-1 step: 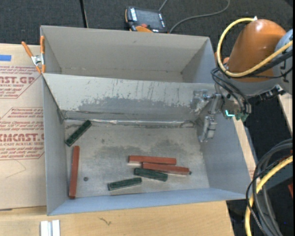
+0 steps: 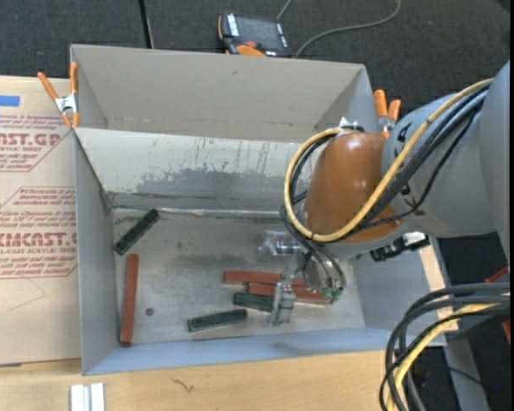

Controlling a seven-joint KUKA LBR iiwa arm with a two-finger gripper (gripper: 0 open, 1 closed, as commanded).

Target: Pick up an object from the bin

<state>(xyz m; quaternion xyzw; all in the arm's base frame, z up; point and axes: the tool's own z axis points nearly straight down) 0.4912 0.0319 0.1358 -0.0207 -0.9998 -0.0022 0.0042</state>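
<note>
Where gripper [image 2: 282, 305] sits: bin's [image 2: 94, 229] 5 o'clock, over red bar [image 2: 250, 276] and green bar [image 2: 250, 300].
Grip state: cannot tell.

Cardboard [image 2: 30, 229] print, red: "CAST ACRYLIC SHEET".

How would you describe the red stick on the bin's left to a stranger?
Start at the grey metal bin and find its left wall in the view. The red stick lies on the floor along that wall, toward the near corner. Its one close neighbour is a dark green stick, and the other red sticks lie heaped by the hand.
</note>
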